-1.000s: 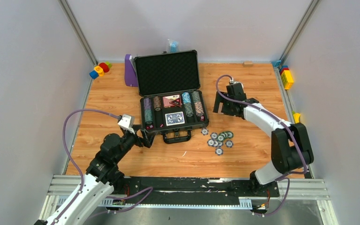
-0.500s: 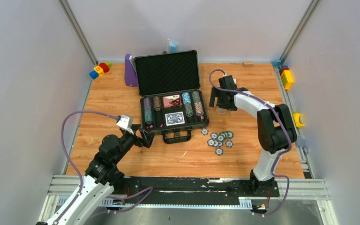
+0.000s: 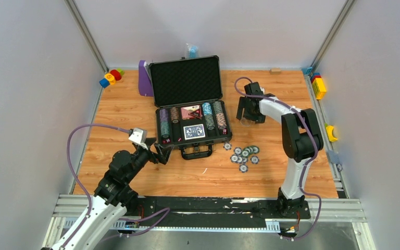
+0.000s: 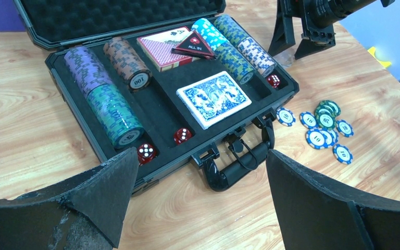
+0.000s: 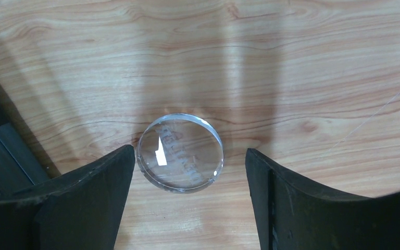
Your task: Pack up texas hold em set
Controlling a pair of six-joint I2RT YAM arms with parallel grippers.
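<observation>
The open briefcase (image 3: pixel 186 80) is shown at the middle of the wooden surface (image 3: pixel 125 114), its foam-lined lid raised toward the far wall and its handle (image 4: pixel 237 166) turned toward the arms. Rows of striped poker chips (image 4: pixel 109 101) are laid in the foam channels, with a red card deck (image 4: pixel 159 47), a blue card deck (image 4: pixel 213 99) and red dice (image 4: pixel 182 135) seated between them. A cluster of loose chips (image 3: pixel 245 153) is left on the surface just right of the handle. The left fingers (image 4: pixel 104 192) are spread fully wide and hold nothing, near the case's front left corner. The right fingers (image 5: pixel 83 198) are lowered beside the case's right wall and are parted around a clear round dealer button (image 5: pixel 180 151) lying flat on the surface; no grip on it is seen.
</observation>
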